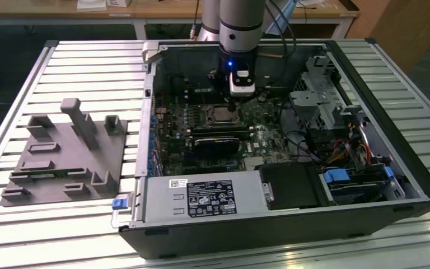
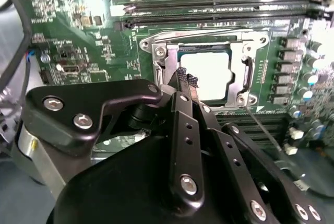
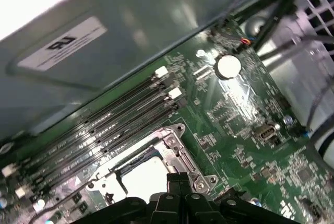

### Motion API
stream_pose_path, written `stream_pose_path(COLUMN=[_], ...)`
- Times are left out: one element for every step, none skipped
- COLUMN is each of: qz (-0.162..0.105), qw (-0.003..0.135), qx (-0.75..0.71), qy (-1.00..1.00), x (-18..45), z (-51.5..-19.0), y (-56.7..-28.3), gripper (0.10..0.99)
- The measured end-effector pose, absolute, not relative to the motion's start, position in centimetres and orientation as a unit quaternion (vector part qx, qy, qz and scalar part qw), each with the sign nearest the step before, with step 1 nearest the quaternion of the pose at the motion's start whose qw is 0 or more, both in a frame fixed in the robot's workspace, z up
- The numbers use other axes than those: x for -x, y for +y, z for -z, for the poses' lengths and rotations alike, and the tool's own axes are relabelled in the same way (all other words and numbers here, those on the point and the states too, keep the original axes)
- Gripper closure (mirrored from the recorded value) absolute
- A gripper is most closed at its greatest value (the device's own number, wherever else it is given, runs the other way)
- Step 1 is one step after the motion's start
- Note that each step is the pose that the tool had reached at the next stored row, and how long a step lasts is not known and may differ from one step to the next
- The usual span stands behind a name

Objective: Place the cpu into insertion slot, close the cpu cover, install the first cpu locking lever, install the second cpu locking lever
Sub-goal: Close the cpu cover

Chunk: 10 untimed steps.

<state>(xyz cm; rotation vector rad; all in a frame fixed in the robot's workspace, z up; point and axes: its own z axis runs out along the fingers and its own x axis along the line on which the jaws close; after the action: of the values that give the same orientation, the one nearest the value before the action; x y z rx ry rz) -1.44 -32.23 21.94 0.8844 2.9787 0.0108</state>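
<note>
The cpu (image 2: 209, 75) lies flat in the insertion slot (image 2: 236, 98), its silver-grey top showing through the window of the cpu cover (image 2: 156, 59), which lies down around it. My gripper (image 2: 186, 78) hovers just over the edge of the socket, fingers pressed together with nothing visible between them. One thin wire lever (image 2: 271, 140) slants away from a corner of the socket. In the first wrist view the cpu (image 3: 141, 179) and cover (image 3: 177, 145) sit just beyond the fingertips (image 3: 177, 178). In the exterior view the gripper (image 1: 237, 100) hangs over the socket (image 1: 219, 114).
Long black memory slots (image 2: 219, 4) run beside the socket. A black heatsink block (image 1: 215, 147), cables (image 1: 349, 145) and a drive cage (image 1: 319, 95) crowd the open case (image 1: 275, 235). A grey fixture (image 1: 65, 151) stands on the slatted table at the exterior view's left.
</note>
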Motion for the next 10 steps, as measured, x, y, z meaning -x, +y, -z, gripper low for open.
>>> stream_pose_path(qz=[-0.004,-0.004,-0.004,-0.004,-0.004,-0.004,-0.005,-0.005,-0.005,-0.005], qw=[0.017,0.017,0.017,0.017,0.017,0.017,0.017,0.017,0.017,0.017], qx=[-0.276,-0.267,-0.258,-0.249,-0.240,-0.232,-0.223,-0.214,-0.205,-0.196], qy=[0.961,0.964,0.966,0.968,0.971,0.973,0.975,0.977,0.979,0.980], x=[1.44,1.44,1.44,1.44,1.44,1.44,1.44,1.44,1.44,1.44], z=[-21.94,-21.94,-21.93,-21.92,-21.92,-21.91,-21.90,-21.89,-21.88,-21.86], y=[-32.23,-32.23,-32.23,-32.23,-32.23,-32.23,-32.23,-32.23,-32.24,-32.24], gripper=[0.980,0.980,0.980,0.980,0.980,0.980,0.980,0.980,0.980,0.980])
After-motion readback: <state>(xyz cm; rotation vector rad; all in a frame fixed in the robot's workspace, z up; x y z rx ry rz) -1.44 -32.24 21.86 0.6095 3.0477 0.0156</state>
